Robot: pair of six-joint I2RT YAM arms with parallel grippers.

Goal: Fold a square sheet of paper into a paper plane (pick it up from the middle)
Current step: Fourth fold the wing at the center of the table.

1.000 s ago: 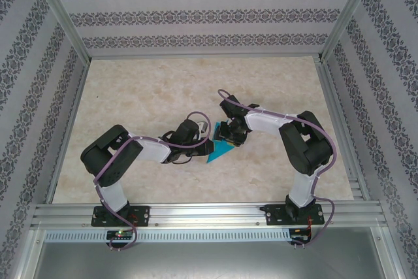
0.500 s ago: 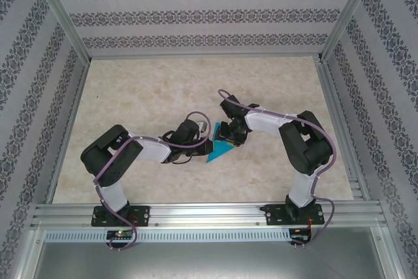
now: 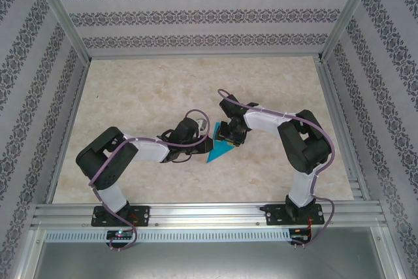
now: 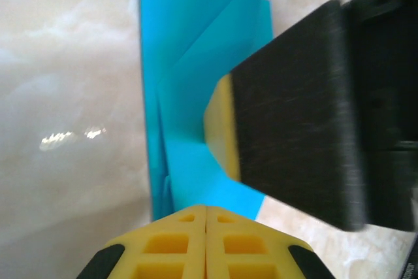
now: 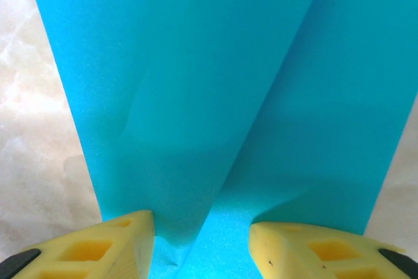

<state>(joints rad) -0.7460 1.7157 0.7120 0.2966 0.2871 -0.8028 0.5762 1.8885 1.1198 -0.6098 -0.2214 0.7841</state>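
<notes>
Paper: teal paper, already folded to a pointed wedge, lies on the table between the two grippers, toward the near middle. In the left wrist view one flap stands up off the layer under it. In the right wrist view a crease runs down the middle.
Left gripper: at the paper's left side; jaws clenched tight, but empty, just above and beside the paper.
Right gripper: over the paper's far end; jaws parted, one pad either side of the crease, tips down at the sheet, grasping nothing.
Step in hand (judgement): mid-fold. The left hovers empty by the sheet while the right works on a flap or crease.
Next move calls for: the right pads to press the raised flap flat along the crease without dragging the sheet.
Change from a second ago: the paper and both grippers sit where they did; the left arm has swung its elbow slightly outward and nearer.
</notes>
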